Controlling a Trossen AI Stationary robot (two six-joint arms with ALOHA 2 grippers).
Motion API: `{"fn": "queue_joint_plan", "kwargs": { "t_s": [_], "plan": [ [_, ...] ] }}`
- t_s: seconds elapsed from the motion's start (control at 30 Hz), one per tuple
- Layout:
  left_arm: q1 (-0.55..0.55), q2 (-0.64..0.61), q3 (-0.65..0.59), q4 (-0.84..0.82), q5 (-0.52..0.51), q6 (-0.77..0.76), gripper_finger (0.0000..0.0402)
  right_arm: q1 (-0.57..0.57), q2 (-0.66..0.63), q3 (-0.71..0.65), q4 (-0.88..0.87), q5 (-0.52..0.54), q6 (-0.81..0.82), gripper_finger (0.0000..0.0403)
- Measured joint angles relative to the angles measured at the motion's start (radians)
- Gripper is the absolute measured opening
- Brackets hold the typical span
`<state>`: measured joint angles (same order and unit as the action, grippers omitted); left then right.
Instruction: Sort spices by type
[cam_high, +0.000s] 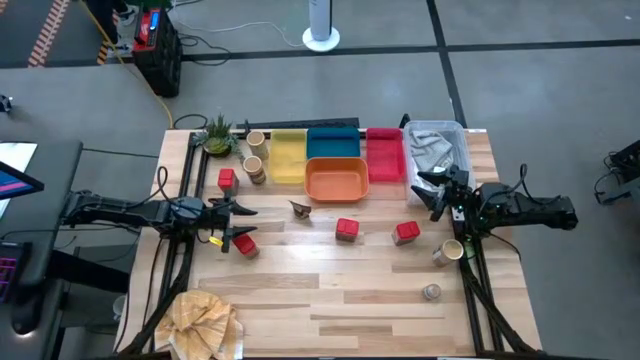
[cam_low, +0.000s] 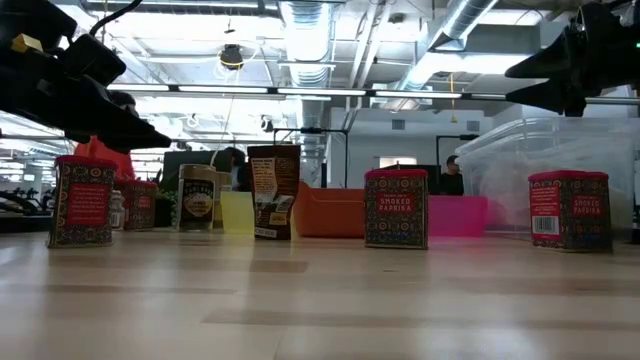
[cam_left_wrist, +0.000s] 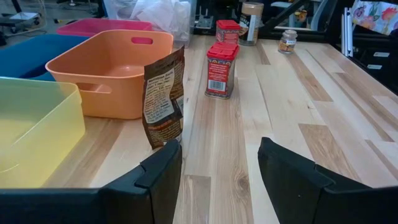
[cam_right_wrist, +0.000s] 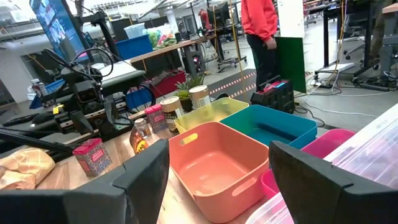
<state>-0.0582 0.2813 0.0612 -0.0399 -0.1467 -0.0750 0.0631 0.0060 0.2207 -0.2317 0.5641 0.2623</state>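
Where the left hand (cam_low: 150, 135) hangs, it hides room behind; jaws apart.

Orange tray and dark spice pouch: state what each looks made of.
The orange tray looks like matte moulded plastic: smooth one-piece walls with a cut-out handle slot. The dark spice pouch seems to be crinkled foil or film, judging by its creases and pasted paper label.

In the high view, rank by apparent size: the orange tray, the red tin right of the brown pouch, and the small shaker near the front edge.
1. Orange tray
2. Red tin
3. Small shaker
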Motion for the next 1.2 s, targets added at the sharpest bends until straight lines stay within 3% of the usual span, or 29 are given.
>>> {"fn": "queue_joint_plan", "kwargs": {
  "t_s": [0.9,1.07,1.2],
  "plan": [
    [0.000,0.000,0.000,0.002,0.000,0.000,0.0200,0.000,0.000,0.000,0.000,0.000,0.000,0.0299],
    [0.000,0.000,-0.006,0.100,0.000,0.075,0.0200,0.000,0.000,0.000,0.000,0.000,0.000,0.0299],
    [0.000,-0.001,-0.005,0.165,0.000,0.001,0.0200,0.000,0.000,0.000,0.000,0.000,0.000,0.0299]
  ]
}}
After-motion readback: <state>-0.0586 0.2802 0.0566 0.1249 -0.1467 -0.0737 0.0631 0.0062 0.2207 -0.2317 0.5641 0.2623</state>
